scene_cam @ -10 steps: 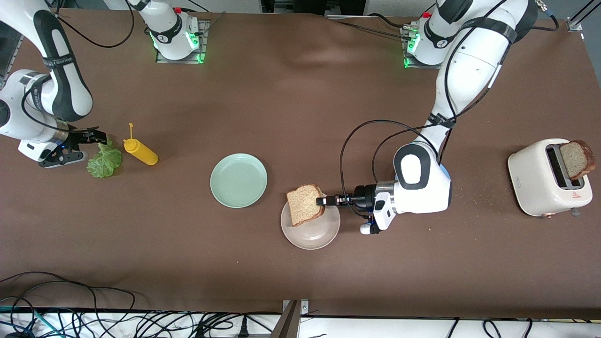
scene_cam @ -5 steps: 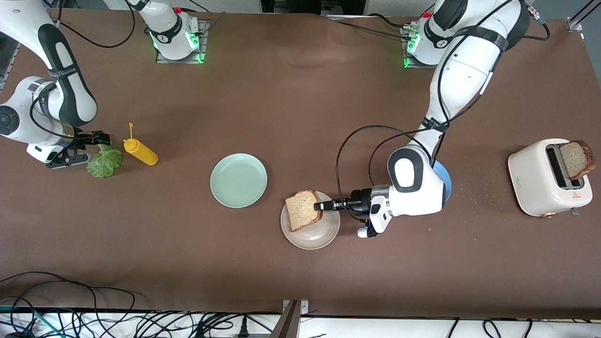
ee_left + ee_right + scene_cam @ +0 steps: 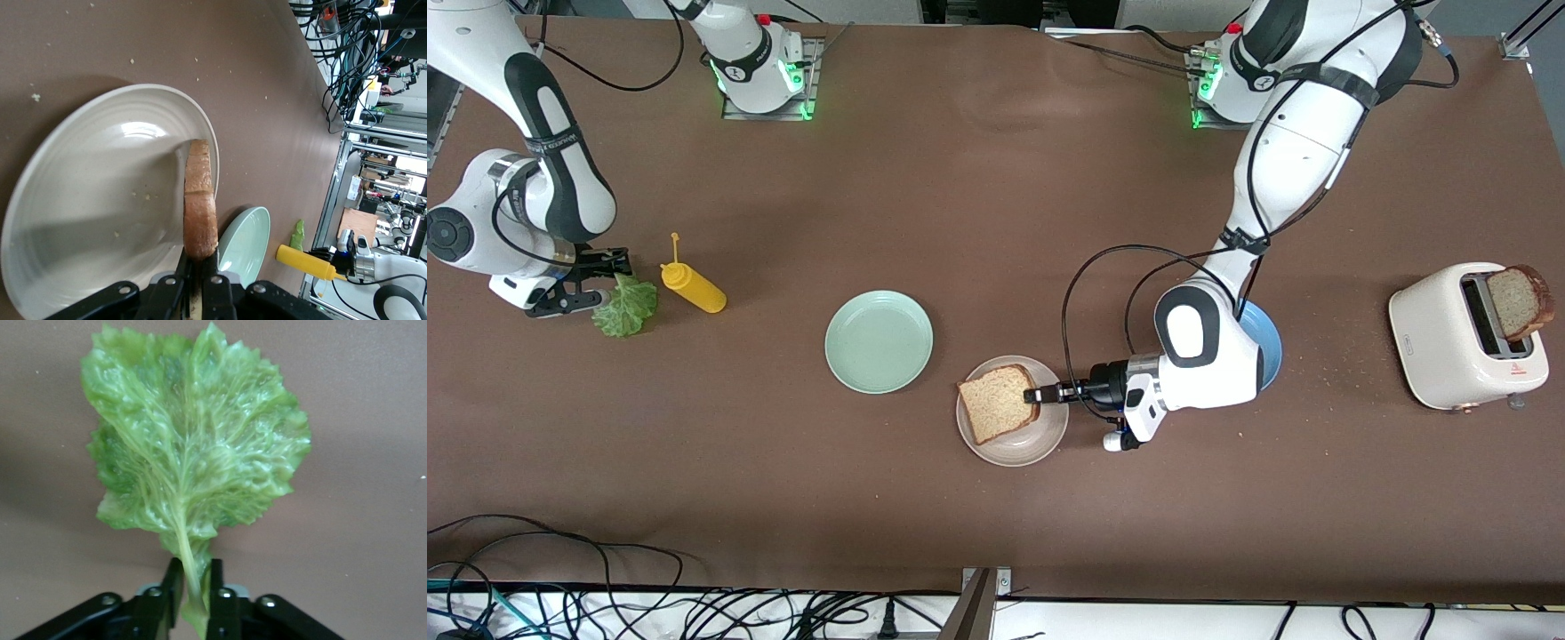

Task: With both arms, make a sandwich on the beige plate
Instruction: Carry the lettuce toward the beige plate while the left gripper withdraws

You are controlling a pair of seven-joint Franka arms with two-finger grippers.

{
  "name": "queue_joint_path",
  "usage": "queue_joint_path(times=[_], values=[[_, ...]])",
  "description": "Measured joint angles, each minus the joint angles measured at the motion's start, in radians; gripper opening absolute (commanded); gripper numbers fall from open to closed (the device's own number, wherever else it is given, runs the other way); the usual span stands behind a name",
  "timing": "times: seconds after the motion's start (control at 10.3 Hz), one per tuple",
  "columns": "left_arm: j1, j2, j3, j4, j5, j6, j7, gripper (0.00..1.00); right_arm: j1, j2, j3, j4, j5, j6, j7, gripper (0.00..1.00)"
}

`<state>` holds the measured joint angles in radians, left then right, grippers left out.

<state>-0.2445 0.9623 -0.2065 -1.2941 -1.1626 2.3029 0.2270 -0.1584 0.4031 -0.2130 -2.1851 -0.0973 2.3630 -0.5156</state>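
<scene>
Brown bread slice (image 3: 999, 404) is lying on the beige plate (image 3: 1009, 452) at lower centre, the left gripper (image 3: 1034, 394) clenching its edge. At the frame's left, the right gripper (image 3: 609, 269) is closing around the lettuce leaf's stem.

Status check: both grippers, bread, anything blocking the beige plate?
Left gripper shut on bread slice, slice over beige plate. Right gripper closing on lettuce leaf stem beside mustard bottle. Nothing blocking the plate.

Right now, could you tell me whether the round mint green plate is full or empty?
Empty. The round mint green plate shows only its bare glossy surface in the front view; the brown bread slice lies on the pale beige plate beside it.
</scene>
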Motion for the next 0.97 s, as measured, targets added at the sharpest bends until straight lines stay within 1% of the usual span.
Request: queue_joint_path(times=[0.1, 0.19, 0.29, 0.49, 0.68, 0.78, 0.97], values=[[-0.01, 0.002, 0.0, 0.0, 0.0, 0.021, 0.0, 0.22, 0.001, 0.0, 0.002, 0.006, 0.0, -0.014, 0.0, 0.0], [-0.015, 0.002, 0.003, 0.0, 0.0, 0.03, 0.002, 0.51, 0.002, -0.003, 0.004, 0.029, 0.0, -0.055, 0.0, 0.0], [-0.018, 0.002, 0.008, 0.0, 0.0, 0.032, 0.004, 0.98, 0.004, -0.007, 0.007, 0.078, 0.0, -0.136, 0.0, 0.0], [-0.018, 0.003, 0.028, 0.0, 0.001, 0.034, 0.009, 1.0, 0.009, -0.019, 0.03, 0.24, 0.001, -0.369, 0.0, 0.0], [-0.018, 0.004, 0.058, 0.0, 0.001, 0.035, 0.01, 1.0, 0.018, -0.033, 0.076, 0.405, 0.003, -0.571, 0.0, 0.0], [-0.017, 0.004, 0.071, 0.0, 0.001, 0.035, 0.011, 1.0, 0.021, -0.036, 0.109, 0.481, 0.004, -0.654, 0.001, 0.0], [-0.017, 0.004, 0.079, 0.0, 0.014, 0.035, 0.011, 1.0, 0.024, -0.037, 0.204, 0.602, 0.007, -0.774, 0.039, 0.0]])
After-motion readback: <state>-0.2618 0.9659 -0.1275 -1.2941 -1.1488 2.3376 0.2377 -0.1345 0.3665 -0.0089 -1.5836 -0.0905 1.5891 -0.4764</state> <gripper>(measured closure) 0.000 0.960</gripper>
